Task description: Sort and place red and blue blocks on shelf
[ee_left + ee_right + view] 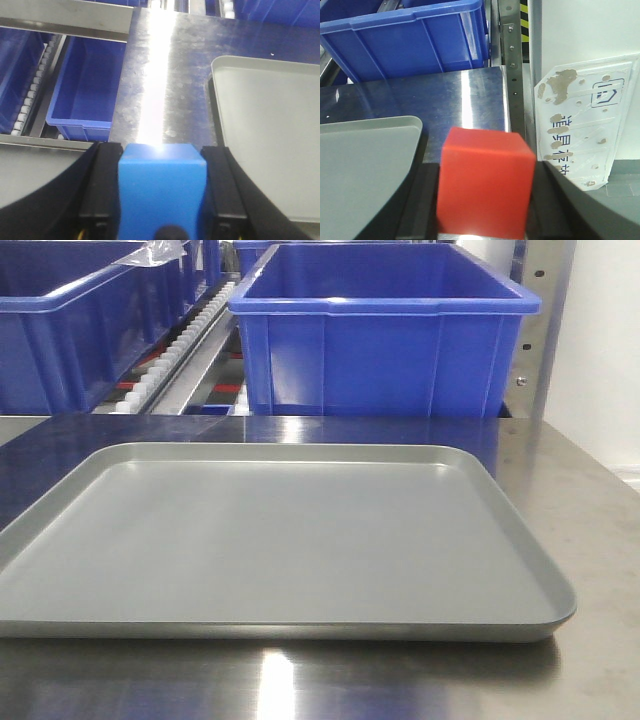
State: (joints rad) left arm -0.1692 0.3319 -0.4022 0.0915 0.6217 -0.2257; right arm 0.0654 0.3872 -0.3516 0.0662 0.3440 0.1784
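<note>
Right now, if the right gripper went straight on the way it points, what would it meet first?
Likely the steel tabletop just beyond the red block in the right gripper, then the blue bin behind it; depth is unclear.

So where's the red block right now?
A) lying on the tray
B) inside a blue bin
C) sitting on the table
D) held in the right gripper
D: the right wrist view shows the red block pinched between the fingers of the right gripper, and the front view shows nothing lying on the tray.
</note>
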